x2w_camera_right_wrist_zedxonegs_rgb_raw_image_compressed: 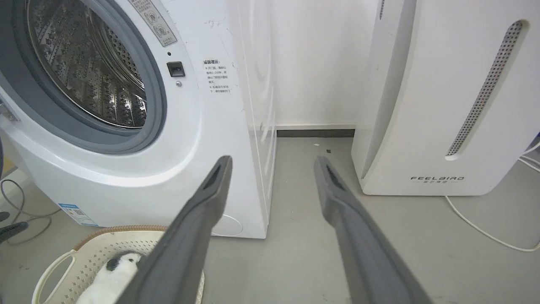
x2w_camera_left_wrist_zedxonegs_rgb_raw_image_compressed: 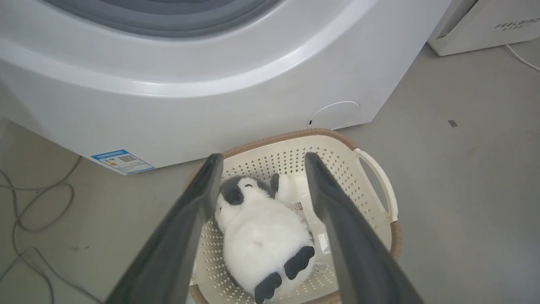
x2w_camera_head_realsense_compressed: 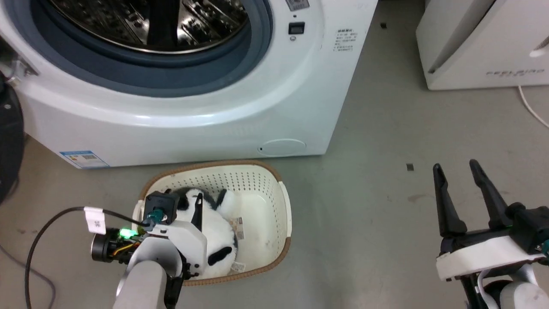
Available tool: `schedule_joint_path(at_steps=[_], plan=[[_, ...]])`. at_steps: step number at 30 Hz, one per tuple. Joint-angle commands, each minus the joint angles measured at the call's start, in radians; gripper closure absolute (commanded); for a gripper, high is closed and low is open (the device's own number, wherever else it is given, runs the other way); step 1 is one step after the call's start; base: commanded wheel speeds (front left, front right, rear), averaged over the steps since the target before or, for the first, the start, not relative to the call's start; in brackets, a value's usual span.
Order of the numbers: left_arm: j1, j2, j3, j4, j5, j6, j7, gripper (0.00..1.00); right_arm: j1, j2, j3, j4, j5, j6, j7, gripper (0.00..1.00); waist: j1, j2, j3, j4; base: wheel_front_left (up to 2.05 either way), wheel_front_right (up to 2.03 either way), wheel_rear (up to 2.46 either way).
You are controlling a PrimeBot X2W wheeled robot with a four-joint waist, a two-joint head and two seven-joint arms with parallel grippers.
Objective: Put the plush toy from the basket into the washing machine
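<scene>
Left wrist view: a fluffy black-and-white plush toy [x2w_camera_left_wrist_zedxonegs_rgb_raw_image_compressed: 261, 236] is seen lying in an oval cream perforated plastic basket [x2w_camera_left_wrist_zedxonegs_rgb_raw_image_compressed: 295, 136], framed between the spread jaws of the left gripper [x2w_camera_left_wrist_zedxonegs_rgb_raw_image_compressed: 263, 157]; no contact can be made out. The pickup is still to come: a descent and a soft squeeze are called for. Beyond the fingertips, a large white front-loading washing machine [x2w_camera_left_wrist_zedxonegs_rgb_raw_image_compressed: 211, 84] waits, steel drum [x2w_camera_head_realsense_compressed: 150, 21] exposed. The right gripper [x2w_camera_head_realsense_compressed: 455, 164] is held spread, empty.
</scene>
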Motion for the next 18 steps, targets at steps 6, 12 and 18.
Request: schedule_joint_path(at_steps=[6, 12, 18], plan=[[-0.089, 0.025, -0.013, 0.084, -0.014, -0.014, 0.048, 0.0, -0.048, 0.0, -0.004, -0.021, 0.026, 0.0, -0.022, 0.0, -0.0001, 0.0, 0.102, -0.025, 0.0, 0.0, 0.0], [-0.157, 0.044, -0.012, 0.146, -0.036, -0.026, 0.092, 0.0, -0.072, 0.0, -0.007, -0.033, 0.048, 0.0, -0.034, 0.0, -0.0001, 0.0, 0.183, -0.04, 0.0, 0.0, 0.0], [-0.228, 0.064, -0.01, 0.208, -0.062, -0.044, 0.142, 0.0, -0.093, 0.0, -0.009, -0.044, 0.068, 0.0, -0.047, 0.0, -0.0001, 0.0, 0.26, -0.055, 0.0, 0.0, 0.0]])
